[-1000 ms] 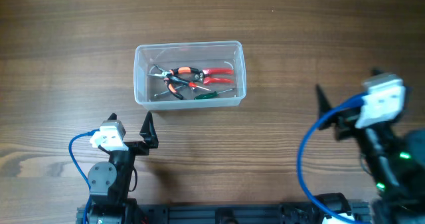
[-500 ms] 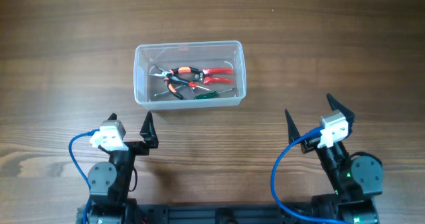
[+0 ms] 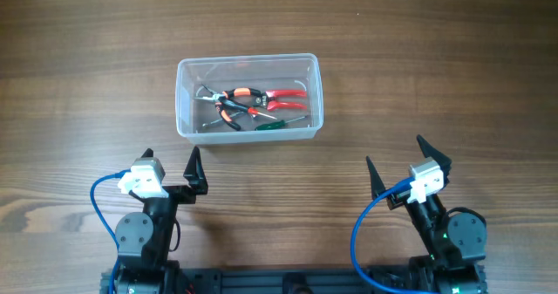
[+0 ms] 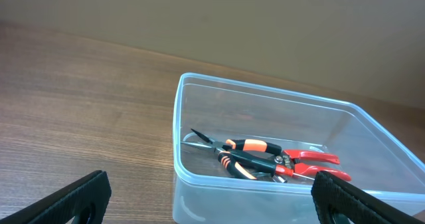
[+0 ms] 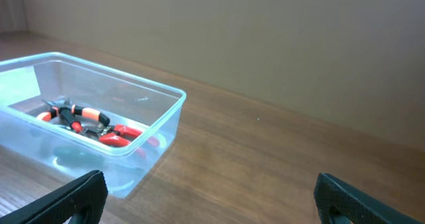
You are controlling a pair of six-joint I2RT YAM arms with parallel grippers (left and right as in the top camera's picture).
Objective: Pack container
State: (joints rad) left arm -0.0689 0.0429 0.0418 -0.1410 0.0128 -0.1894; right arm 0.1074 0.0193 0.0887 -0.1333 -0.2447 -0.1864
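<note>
When checking the load, find the container [image 3: 248, 58] left of centre, toward the far side of the table [image 3: 436, 50]. Holds orange-handled pliers [image 3: 237, 94], red-handled cutters [image 3: 288, 93] and a green screwdriver [image 3: 272, 126], bunched across its middle. Looks packed, with no loose tool seen outside. Hence, probably, left gripper [image 3: 170, 153] and right gripper [image 3: 395, 152] well above the table at the near edge, well apart from it: fingers spread wide, gripping nothing, aimed toward it.
</note>
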